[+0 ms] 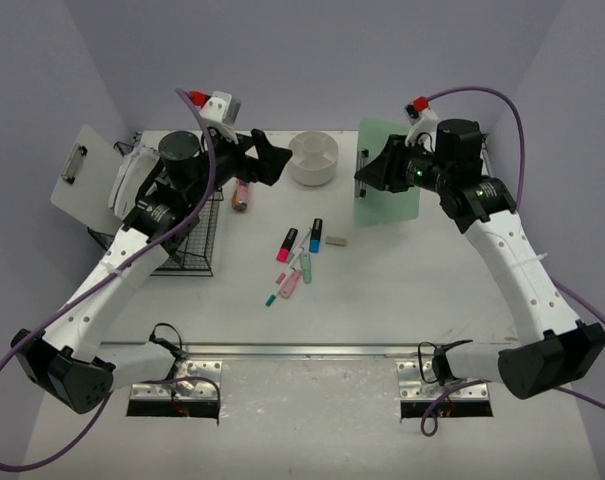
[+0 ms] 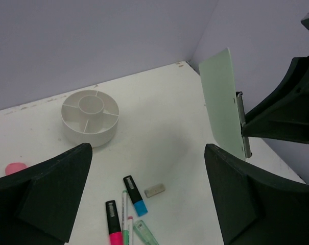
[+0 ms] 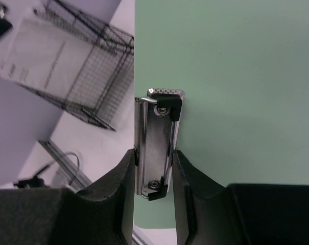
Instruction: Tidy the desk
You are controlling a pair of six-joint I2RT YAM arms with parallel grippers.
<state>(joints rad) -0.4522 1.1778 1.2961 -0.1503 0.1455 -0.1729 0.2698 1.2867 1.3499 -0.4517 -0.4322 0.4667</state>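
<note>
The off-white desk (image 1: 402, 290) carries a loose cluster in the middle: a pink highlighter (image 1: 286, 244), a blue highlighter (image 1: 315, 235), a small grey eraser (image 1: 335, 241) and thin green and pink pens (image 1: 298, 272). My right gripper (image 1: 367, 178) is shut on the metal clip (image 3: 157, 148) of a pale green clipboard (image 1: 390, 190) and holds it tilted up on edge at the back right. My left gripper (image 1: 269, 160) is open and empty, above the desk beside a white round organizer (image 1: 313, 158). In the left wrist view the highlighters (image 2: 135, 195) lie below its jaws.
A black wire basket (image 1: 187, 235) stands at the left, with a white clipboard (image 1: 87, 170) leaning on the left wall behind it. A small pink and brown object (image 1: 242, 195) lies by the basket. The metal rail (image 1: 312, 351) runs along the front edge.
</note>
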